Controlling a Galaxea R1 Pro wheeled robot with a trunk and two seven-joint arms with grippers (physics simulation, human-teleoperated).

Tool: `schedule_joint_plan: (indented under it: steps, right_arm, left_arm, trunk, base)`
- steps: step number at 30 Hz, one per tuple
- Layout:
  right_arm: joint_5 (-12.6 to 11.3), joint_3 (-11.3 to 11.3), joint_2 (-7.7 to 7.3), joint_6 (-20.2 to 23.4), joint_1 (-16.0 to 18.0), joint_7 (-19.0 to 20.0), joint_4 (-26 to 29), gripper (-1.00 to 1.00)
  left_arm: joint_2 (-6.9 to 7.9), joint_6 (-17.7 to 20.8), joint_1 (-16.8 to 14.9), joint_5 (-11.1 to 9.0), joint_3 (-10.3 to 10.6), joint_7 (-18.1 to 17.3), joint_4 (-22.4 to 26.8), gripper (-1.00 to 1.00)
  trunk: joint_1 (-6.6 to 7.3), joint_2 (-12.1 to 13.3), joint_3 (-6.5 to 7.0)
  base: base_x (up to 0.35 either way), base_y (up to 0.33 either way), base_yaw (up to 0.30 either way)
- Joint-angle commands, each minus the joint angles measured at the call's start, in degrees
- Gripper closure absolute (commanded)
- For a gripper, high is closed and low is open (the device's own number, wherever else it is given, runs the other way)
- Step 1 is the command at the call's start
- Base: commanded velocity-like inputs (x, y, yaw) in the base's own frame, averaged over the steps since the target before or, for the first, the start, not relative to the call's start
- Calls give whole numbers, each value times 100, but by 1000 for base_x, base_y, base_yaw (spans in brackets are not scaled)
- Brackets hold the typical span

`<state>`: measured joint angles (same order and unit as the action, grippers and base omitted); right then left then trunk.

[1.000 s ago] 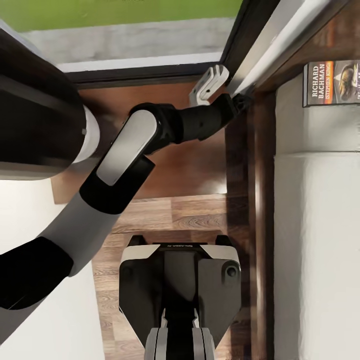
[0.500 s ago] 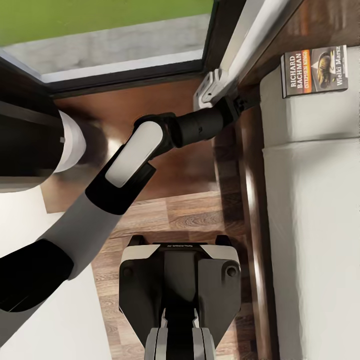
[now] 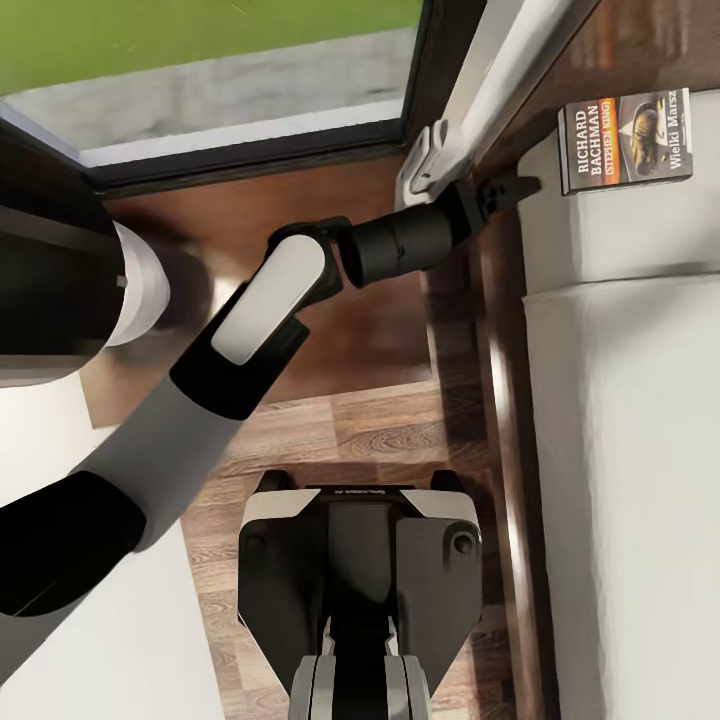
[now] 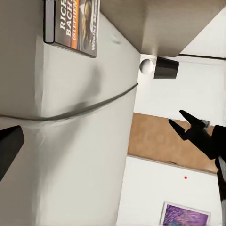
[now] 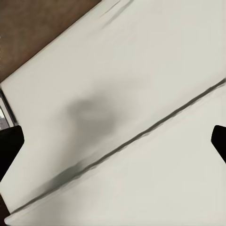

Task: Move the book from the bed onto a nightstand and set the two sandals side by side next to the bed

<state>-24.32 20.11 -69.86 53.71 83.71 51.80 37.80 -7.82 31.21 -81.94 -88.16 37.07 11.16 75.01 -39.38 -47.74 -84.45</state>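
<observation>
Overhead, one book (image 3: 625,141) lies flat on the bed (image 3: 620,420), long axis crosswise, just beyond the left gripper (image 3: 512,190), whose jaws are spread and apparently empty.

The left arm (image 3: 250,330) reaches forward and bends at the elbow toward the right. Its gripper (image 3: 505,192) stands open, dark fingers (image 3: 520,185) spread apart. The robot's base (image 3: 360,590) sits below.
</observation>
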Motion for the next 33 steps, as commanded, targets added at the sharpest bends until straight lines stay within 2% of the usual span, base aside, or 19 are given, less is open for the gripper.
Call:
schedule_joint_plan:
  steps: [1,6,11,12,13,15,16,17,22,24,29,33]
  right_arm:
    - [16,2,7,22,12,29,-13,-100]
    - [16,2,20,23,4,36,-36,-100]
    - [16,-3,56,26,-39,108,-82,-100]
    - [17,-4,76,26,-78,166,-94,-100]
    - [17,-4,76,26,-78,166,-94,-100]
    - [23,-5,118,26,-181,301,-113,-100]
    - [23,-5,118,26,-181,301,-113,-100]
    - [23,-6,136,26,-240,367,-113,-100]
    - [18,-6,163,26,-355,471,-108,-100]
    - [14,-7,180,26,-438,537,-104,-100]
    - [10,-7,199,22,-509,595,-101,-100]
    - [11,-7,207,20,-539,617,-101,-100]
  left_arm:
    - [3,35,-33,-54,-4,-9,-16,-100]
    - [16,86,-76,-20,-5,-101,-38,-100]
    - [98,151,-100,173,-6,-178,9,-100]
    - [157,168,-99,277,-8,-191,73,-100]
    - [157,168,-99,277,-8,-191,73,-100]
    - [298,199,-92,453,-16,-208,229,-100]
    - [298,199,-92,453,-16,-208,229,-100]
    - [369,219,-89,519,-21,-212,313,-100]
    - [508,269,-79,612,-35,-221,457,-100]
    - [645,333,-72,675,-72,-234,554,-100]
    - [773,423,-71,739,-144,-267,607,-100]
    - [803,460,-86,771,-182,-282,557,-100]
  trunk:
    - [-2,-5,-3]
    - [-2,-5,-3]
    - [-2,-5,-3]
    - [-2,-5,-3]
    - [-2,-5,-3]
    - [-2,-5,-3]
    - [-2,-5,-3]
    - [-2,-5,-3]
    - [-2,-5,-3]
    - [-2,-5,-3]
    - [-2,-5,-3]
    - [-2,-5,-3]
  base:
    - [0,0,-9]
    - [0,0,-7]
    - [0,0,-4]
    - [0,0,-2]
    - [0,0,-2]
    - [0,0,-2]
    - [0,0,-2]
    - [0,0,-1]
    - [0,0,0]
    - [0,0,0]
    - [0,0,0]
    - [0,0,0]
